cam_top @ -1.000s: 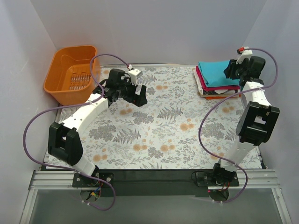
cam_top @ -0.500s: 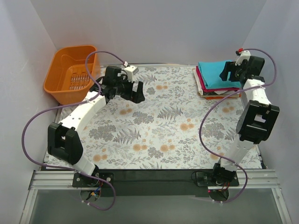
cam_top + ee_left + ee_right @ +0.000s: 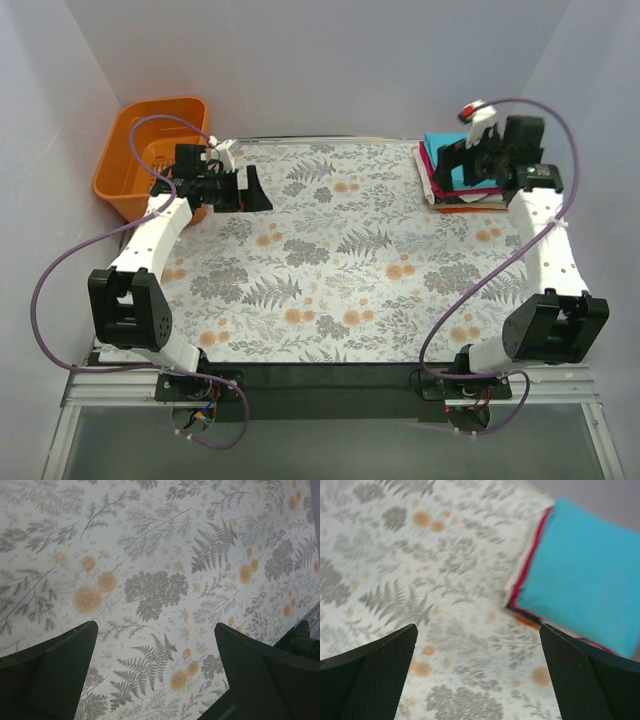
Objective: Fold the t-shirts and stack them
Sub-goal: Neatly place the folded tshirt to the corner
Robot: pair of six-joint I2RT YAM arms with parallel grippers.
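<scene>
The folded t-shirts sit in a stack (image 3: 440, 185) at the table's back right. The teal one (image 3: 585, 575) lies on top, with a magenta-pink edge (image 3: 527, 575) and an orange edge (image 3: 527, 621) showing beneath. My right gripper (image 3: 455, 165) hovers above the stack's left part, open, with only the floral tablecloth between its fingers (image 3: 477, 627). My left gripper (image 3: 250, 190) is open and empty at the back left, beside the orange basket. The left wrist view shows nothing but tablecloth between its fingers (image 3: 155, 626).
An orange plastic basket (image 3: 160, 104) stands in the back-left corner, touching the left arm's wrist area. White walls close in the table on the left, back and right. The floral cloth (image 3: 340, 260) covers the table.
My right gripper has opened wide and risen off the stack, shifting left. The left arm has swung left, toward the basket, staying open.
</scene>
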